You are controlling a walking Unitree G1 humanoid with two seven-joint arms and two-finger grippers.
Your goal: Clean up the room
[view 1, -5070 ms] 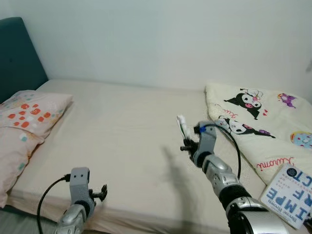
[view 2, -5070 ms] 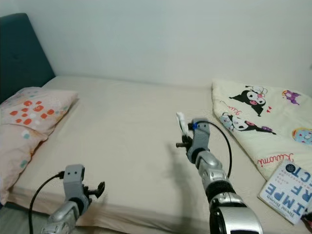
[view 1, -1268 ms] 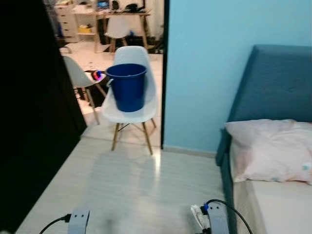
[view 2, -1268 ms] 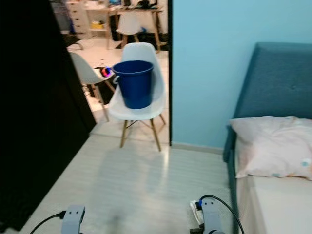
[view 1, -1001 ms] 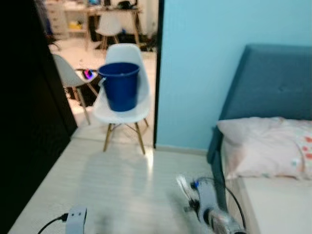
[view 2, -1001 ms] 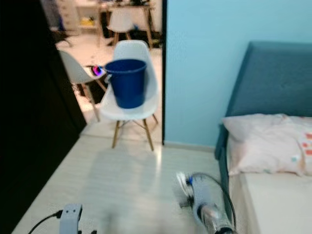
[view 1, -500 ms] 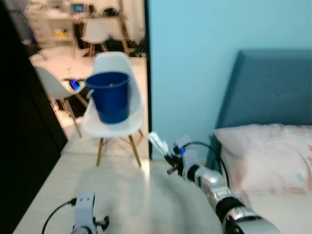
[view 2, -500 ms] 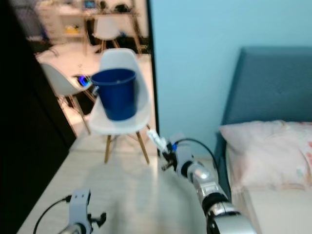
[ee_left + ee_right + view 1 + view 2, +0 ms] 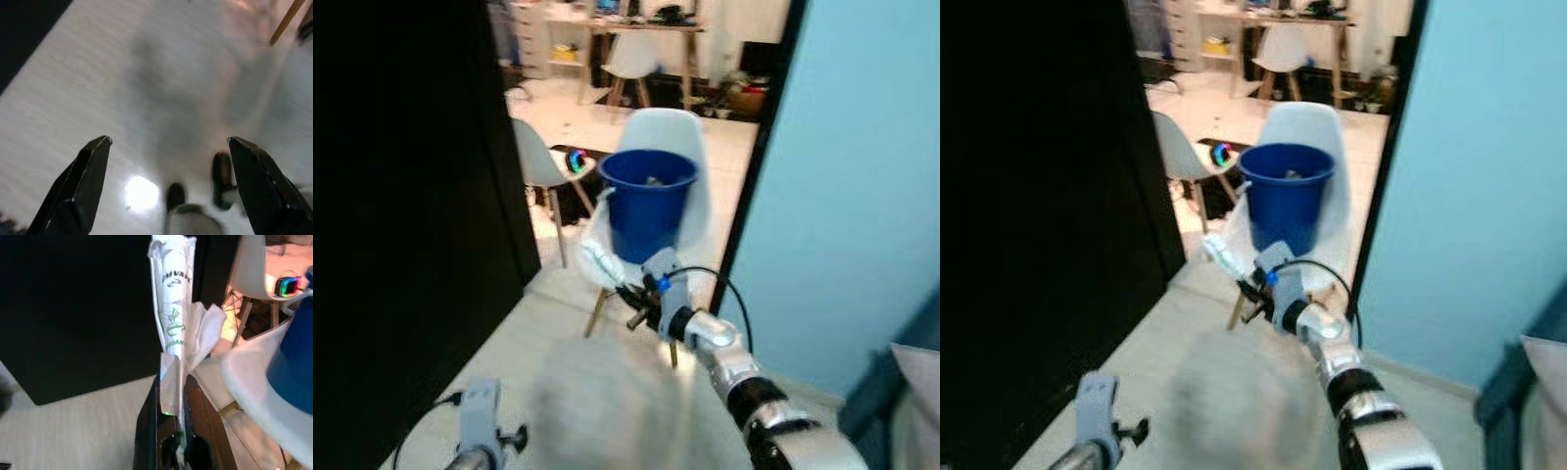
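White wrapper [image 9: 175, 318] with green print sticks out lengthwise from the right gripper [image 9: 625, 292], its free end aimed toward the chair [image 9: 697, 138]. Fingers are clamped on its base, just before the blue bucket [image 9: 646, 201]. Left gripper [image 9: 171, 186] hangs low, fingers spread wide, holding nothing.

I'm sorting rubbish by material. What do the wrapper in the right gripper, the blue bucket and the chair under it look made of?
Wrapper: thin, crinkly white plastic film or paper with green print; hard to tell which. It is pinched in the right gripper.
Blue bucket: probably moulded plastic, smooth and evenly coloured.
Chair: smooth white shell, likely plastic; legs look like pale wood.
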